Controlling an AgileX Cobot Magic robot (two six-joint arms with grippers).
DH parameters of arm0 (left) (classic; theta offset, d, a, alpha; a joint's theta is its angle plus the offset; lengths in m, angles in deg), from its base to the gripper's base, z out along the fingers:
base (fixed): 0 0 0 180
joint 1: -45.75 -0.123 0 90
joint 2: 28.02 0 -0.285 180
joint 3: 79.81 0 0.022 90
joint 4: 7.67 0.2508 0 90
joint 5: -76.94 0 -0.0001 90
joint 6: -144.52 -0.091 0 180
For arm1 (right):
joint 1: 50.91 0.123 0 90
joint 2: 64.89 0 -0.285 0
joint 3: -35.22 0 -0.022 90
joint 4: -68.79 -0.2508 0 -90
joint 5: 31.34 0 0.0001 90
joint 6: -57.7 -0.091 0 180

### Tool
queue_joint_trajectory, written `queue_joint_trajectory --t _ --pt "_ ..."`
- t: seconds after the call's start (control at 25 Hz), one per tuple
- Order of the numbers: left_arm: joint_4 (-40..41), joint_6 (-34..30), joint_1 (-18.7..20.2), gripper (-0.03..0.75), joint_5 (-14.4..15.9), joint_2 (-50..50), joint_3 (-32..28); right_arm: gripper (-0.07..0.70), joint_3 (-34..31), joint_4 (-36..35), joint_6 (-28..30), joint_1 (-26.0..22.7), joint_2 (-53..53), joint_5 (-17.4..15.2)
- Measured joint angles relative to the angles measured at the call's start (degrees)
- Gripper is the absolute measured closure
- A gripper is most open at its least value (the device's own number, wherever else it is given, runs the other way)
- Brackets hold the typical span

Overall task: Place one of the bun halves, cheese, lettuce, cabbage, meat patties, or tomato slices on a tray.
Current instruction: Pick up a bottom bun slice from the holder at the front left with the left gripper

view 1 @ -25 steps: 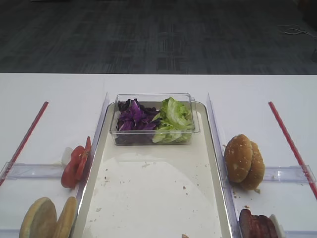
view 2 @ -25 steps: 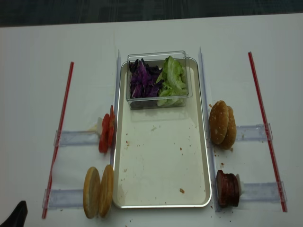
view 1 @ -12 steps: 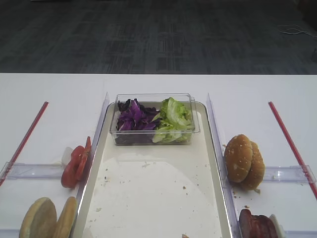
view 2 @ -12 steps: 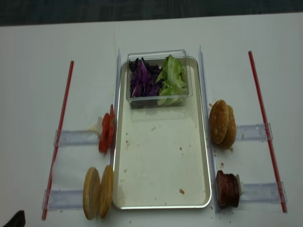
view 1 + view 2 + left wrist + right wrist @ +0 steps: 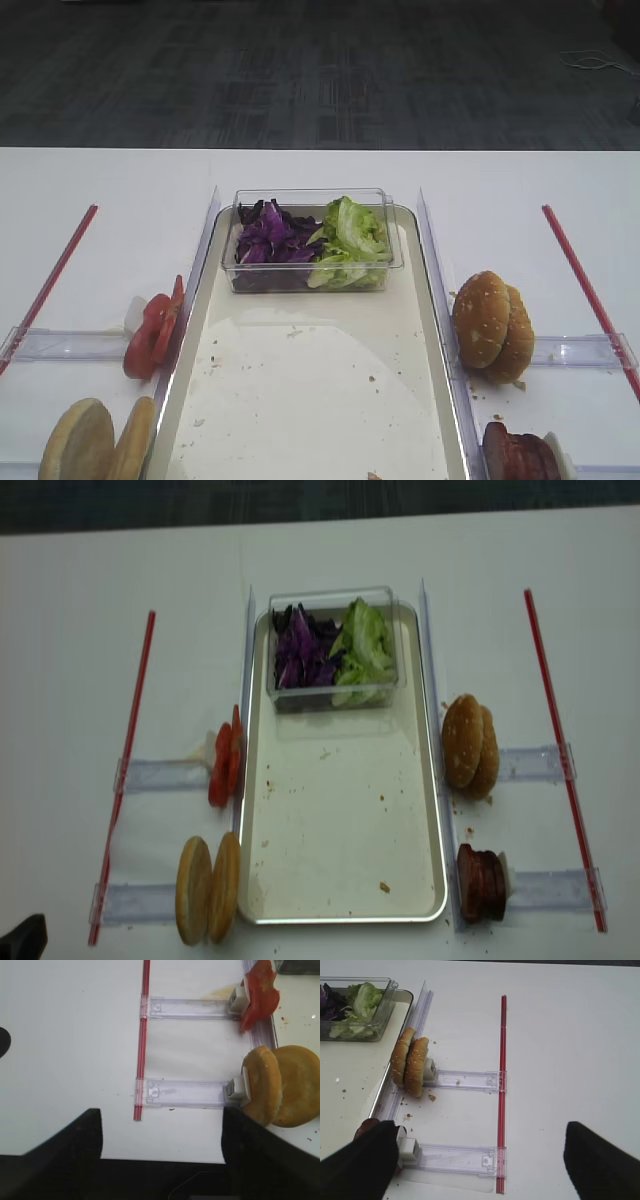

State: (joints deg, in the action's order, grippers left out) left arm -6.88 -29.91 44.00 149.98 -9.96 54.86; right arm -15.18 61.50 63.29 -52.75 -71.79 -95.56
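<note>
White desk [image 5: 300,170] under a tray [image 5: 340,905] with a clear tub on it; both pincers look spread, holding nothing — left pincer [image 5: 162,1135] should straddle one plain bun half [image 5: 261,1085] squarely — then lift.

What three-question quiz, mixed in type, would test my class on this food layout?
1. True or false: the clear tub stands on the tray's far end.
2. Which food stands right of the tray? A sesame buns; B tomato slices; C plain bun halves.
3. Fill in: seen from overhead, the cabbage lies ___ of the lettuce.
Key: 1 true; 2 A; 3 left.
</note>
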Motion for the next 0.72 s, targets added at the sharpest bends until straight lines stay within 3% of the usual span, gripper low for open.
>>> queue_joint_trajectory --t 0.72 --pt "-0.1 0.1 0.0 0.218 -0.6 12.2 0.0 -0.029 0.0 0.0 -0.1 0.0 0.0 0.1"
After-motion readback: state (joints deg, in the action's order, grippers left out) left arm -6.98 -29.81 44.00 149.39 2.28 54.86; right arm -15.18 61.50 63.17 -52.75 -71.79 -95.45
